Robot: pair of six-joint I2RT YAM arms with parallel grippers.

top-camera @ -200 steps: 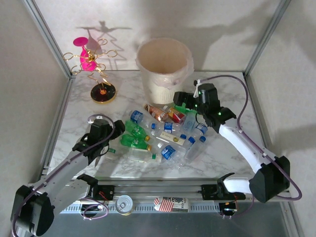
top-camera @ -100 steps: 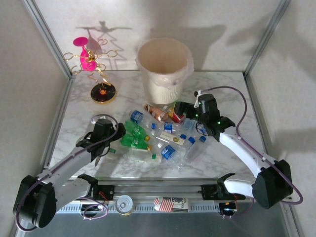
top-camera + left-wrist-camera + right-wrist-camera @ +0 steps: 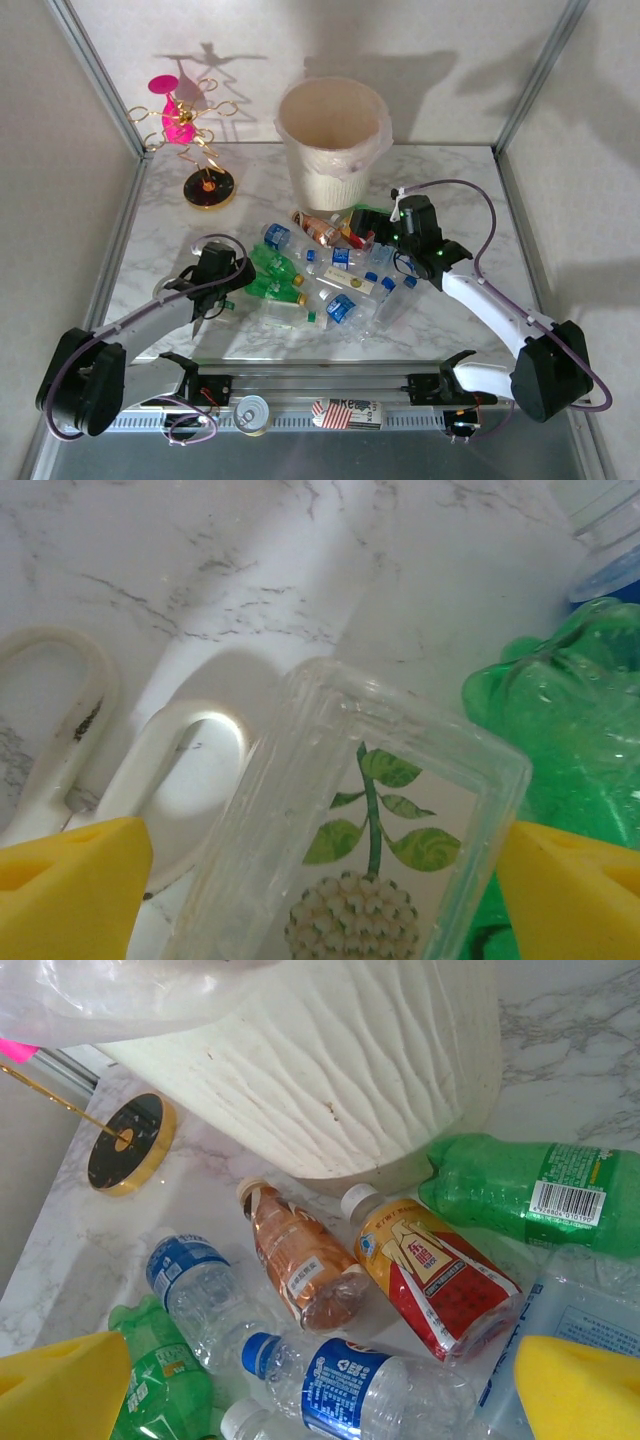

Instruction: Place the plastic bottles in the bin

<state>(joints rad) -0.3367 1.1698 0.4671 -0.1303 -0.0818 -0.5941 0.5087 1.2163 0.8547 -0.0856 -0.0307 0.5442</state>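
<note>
the clear bottle with the leaf label (image 3: 370, 810) lies on its side on the marble table (image 3: 300, 560). it is now between the two yellow pads (image 3: 70, 880) of the left gripper (image 3: 320, 900). a second ago this gripper was higher up; since then the arm has come down and the jaws have begun to come in. they are not clamped yet: a strip of table shows between the left pad and the bottle wall. the right pad is just beside the bottle or maybe touching it, i cannot tell which. a green bottle (image 3: 570, 710) lies close at the right of this gripper, so i think the closing jaws could catch it also. the right gripper (image 3: 362, 222) has come down toward the pile and hangs with its jaws wide apart, holding nothing. just ahead of it lie a brown-labelled bottle (image 3: 305, 1260) and a red-labelled bottle (image 3: 430, 1270), and the bin (image 3: 330, 1070) stands directly behind them. no bottle is lifted. both arms look set for a grasp, the left one nearer to it.
</note>
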